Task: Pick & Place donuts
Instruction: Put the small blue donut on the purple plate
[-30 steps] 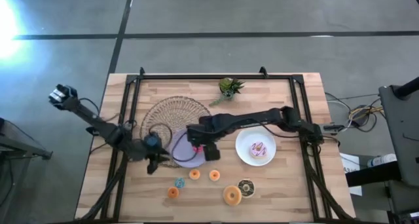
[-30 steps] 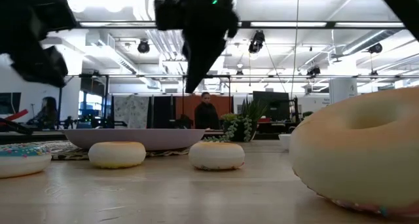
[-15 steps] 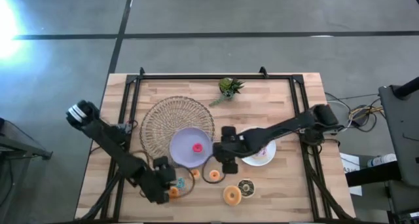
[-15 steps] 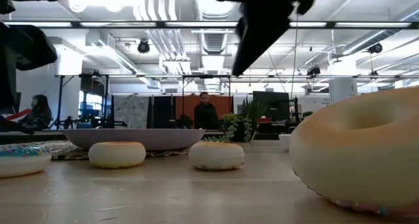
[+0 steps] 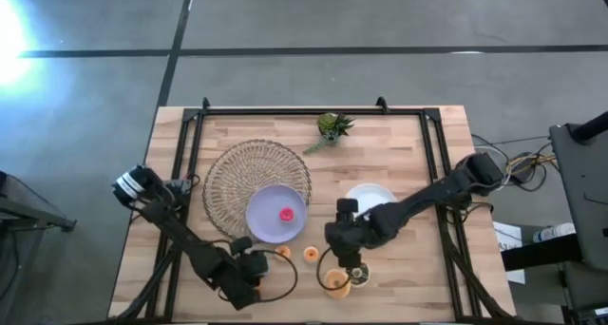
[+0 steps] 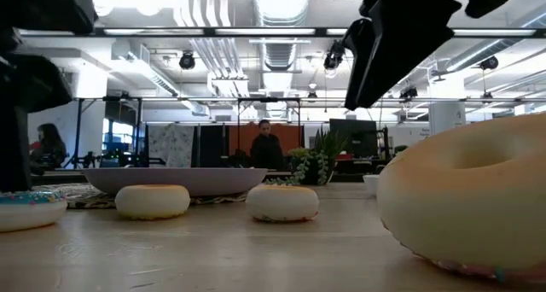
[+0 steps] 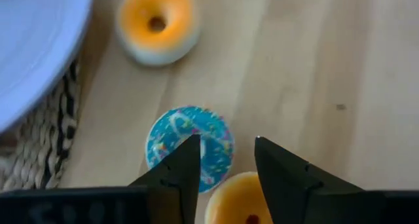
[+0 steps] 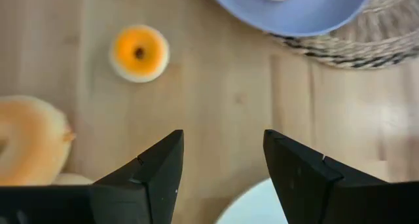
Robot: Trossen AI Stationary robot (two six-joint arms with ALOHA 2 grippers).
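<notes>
The left claw [image 7: 226,160] hovers spread over the teal donut [image 7: 189,147] on the table [image 7: 340,86]. The right claw [image 8: 222,160] is spread too. The donut seems light and stiff; gripping across its rim looks best.

The left arm reaches from the table's left edge down toward the near side, its left gripper [image 5: 245,273] low over the wood with fingers [image 7: 178,175] parted. The right arm stretches in from the right edge, elbow bent, the right gripper [image 5: 344,258] hanging near the table's front middle, its fingers [image 8: 156,171] spread wide and empty.
</notes>
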